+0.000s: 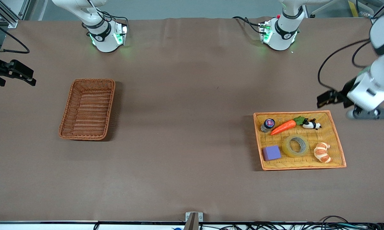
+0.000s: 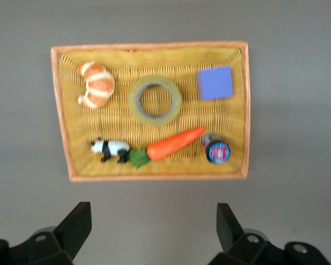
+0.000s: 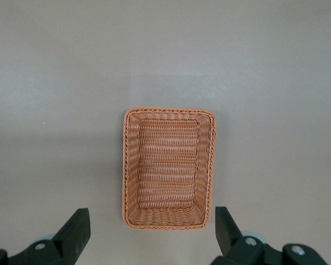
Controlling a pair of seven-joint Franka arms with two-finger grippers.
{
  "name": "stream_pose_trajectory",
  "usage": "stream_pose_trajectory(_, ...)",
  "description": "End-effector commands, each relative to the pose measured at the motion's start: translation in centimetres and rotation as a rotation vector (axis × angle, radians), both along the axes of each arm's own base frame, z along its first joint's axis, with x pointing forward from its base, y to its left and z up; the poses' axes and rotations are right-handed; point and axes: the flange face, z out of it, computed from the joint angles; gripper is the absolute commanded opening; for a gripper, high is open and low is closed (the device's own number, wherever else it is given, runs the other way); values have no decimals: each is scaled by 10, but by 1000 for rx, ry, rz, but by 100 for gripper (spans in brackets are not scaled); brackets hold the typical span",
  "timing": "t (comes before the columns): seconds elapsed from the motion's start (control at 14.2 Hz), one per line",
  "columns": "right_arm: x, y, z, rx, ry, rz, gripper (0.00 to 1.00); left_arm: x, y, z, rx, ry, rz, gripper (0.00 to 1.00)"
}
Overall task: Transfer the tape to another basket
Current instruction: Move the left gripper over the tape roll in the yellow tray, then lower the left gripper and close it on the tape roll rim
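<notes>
The tape, a yellowish ring, lies flat in the middle of the wide yellow tray. It also shows in the left wrist view. The reddish-brown basket stands empty toward the right arm's end of the table and shows in the right wrist view. My left gripper is open and empty, high over the bare table beside the tray; its own view shows the jaws wide apart. My right gripper is open and empty, high over the table beside the basket.
In the tray with the tape lie a purple cube, a croissant, a toy carrot, a panda figure and a small jar. A wide stretch of brown table separates tray and basket.
</notes>
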Motion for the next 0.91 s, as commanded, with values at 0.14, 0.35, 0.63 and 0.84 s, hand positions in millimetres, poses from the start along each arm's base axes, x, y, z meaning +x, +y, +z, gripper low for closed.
stream_pose_trajectory(0.14, 1, -2, -1, 3, -5, 6, 100, 44, 39, -65, -17, -8, -15, 100)
stream_pose_trajectory(0.35, 1, -1, 0, 3, -6, 10, 100, 61, 51, -119, -21, -9, -25, 100)
stream_pose_trajectory(0.63, 1, -1, 0, 3, -5, 8, 100, 63, 59, -176, -24, -17, -27, 100)
stream_pose_trajectory(0.84, 1, -1, 0, 3, -5, 8, 100, 68, 59, -224, -32, -15, -26, 100)
